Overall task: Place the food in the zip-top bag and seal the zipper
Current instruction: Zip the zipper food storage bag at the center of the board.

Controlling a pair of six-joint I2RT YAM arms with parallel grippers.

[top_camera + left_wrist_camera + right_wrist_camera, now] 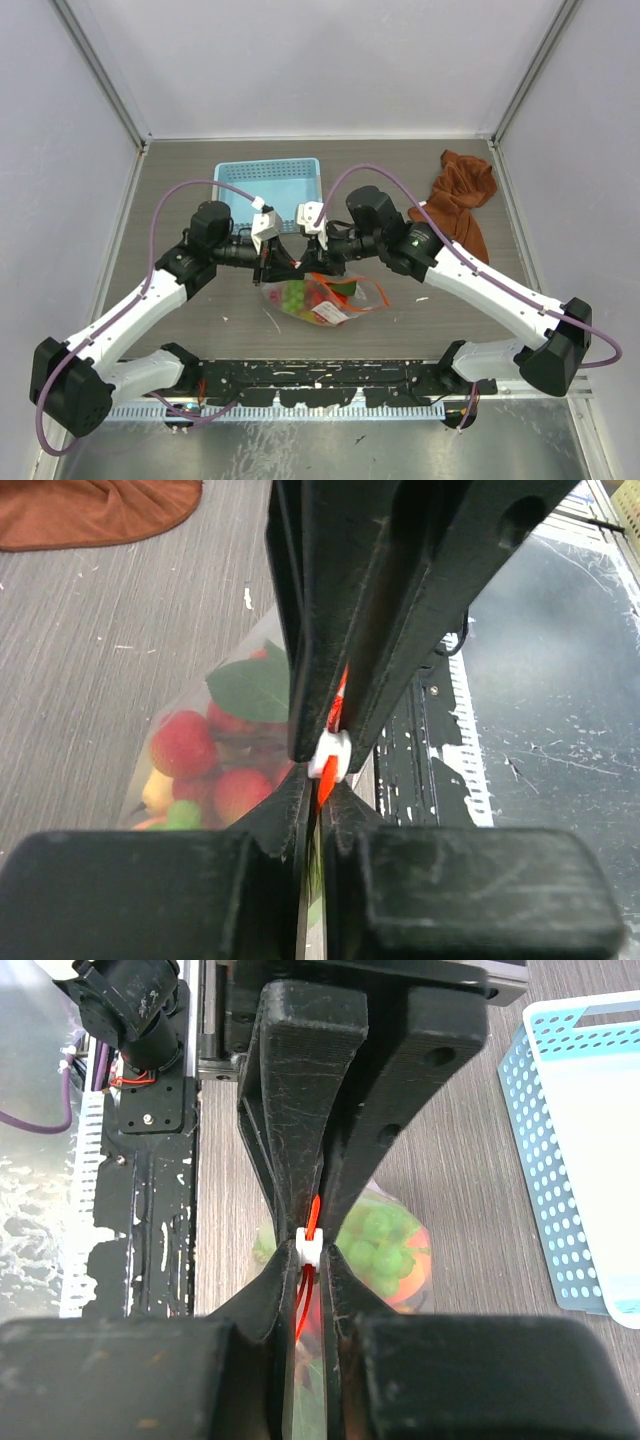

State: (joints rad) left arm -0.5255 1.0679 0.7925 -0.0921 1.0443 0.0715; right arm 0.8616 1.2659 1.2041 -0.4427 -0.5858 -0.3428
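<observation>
At centre of table [180, 300], before arm bases: zip-top bag [345, 305] held by its top edge, food [298, 294] inside. Left gripper [325, 765] clamped on zipper [338, 700]. Right gripper [312, 1245] likewise pinching zipper. Blue basket [268, 190] behind bag. Brown cloth [460, 195] far right.

Soft, even overhead light, moderately bright, without hard shadows.
From above, arms [135, 305] cast faint shadows on the table [230, 332]; the metal sheet [300, 450] shows dull glare. Wrist views blur the near black fingers [150, 900]; the zipper [322, 792] is sharper.
</observation>
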